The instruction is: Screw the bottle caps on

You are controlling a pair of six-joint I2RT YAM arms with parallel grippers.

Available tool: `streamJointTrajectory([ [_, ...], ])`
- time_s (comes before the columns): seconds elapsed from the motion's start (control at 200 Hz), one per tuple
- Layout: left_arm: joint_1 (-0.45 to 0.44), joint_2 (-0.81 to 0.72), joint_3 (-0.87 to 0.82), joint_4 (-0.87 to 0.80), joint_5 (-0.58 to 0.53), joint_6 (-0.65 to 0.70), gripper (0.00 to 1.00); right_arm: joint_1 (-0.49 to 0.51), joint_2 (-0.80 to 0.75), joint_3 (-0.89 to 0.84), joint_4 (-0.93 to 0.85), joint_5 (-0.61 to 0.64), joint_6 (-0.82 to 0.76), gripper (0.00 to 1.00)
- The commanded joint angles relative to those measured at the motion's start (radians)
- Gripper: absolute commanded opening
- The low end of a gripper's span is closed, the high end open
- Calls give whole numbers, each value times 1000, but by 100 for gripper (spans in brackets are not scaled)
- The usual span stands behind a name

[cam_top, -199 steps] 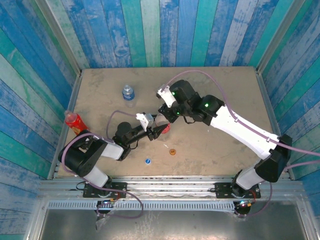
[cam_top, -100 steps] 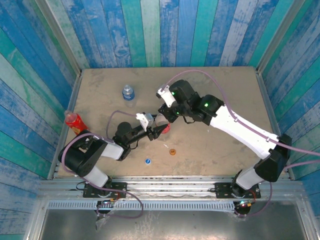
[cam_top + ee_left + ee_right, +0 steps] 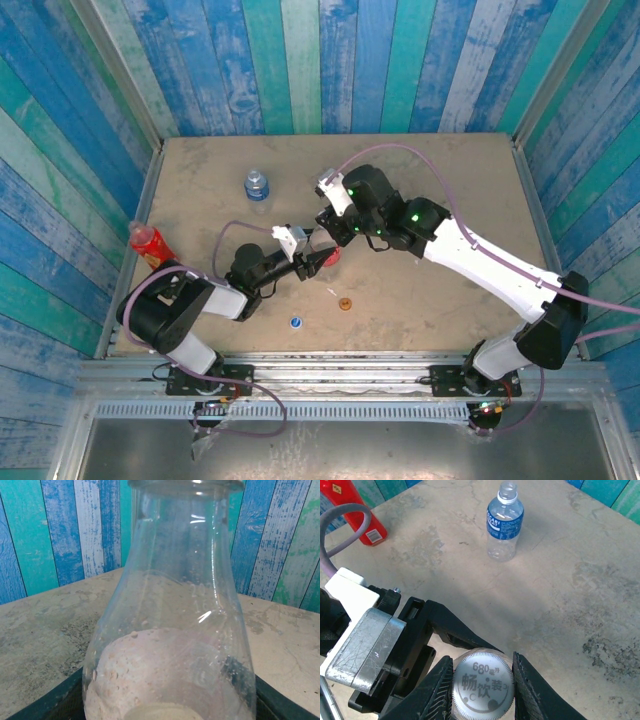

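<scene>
While one is gripped, three bottles, three caps (two loose).

The clear bottle is cut off at top and bottom edges. Between the right gripper fingers, the white cap hides its neck.

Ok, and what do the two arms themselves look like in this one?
The left arm and right arm both have white link shells between bulky black joints, with lilac cables looping along them. Small green lights glow on the right arm's joints. Each wrist carries a white camera block; the left one also has a brushed silver plate. The right arm's fingers are black.
</scene>
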Motion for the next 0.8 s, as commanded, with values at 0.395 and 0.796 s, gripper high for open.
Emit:
streamJointTrajectory([
  [0.395,-16,6,21,-58,34,27,63,11,-4,-91,-45,20,21,38],
  [0.796,-16,3,16,-74,35,56,64,9,54,28,-184,-2,22,29],
])
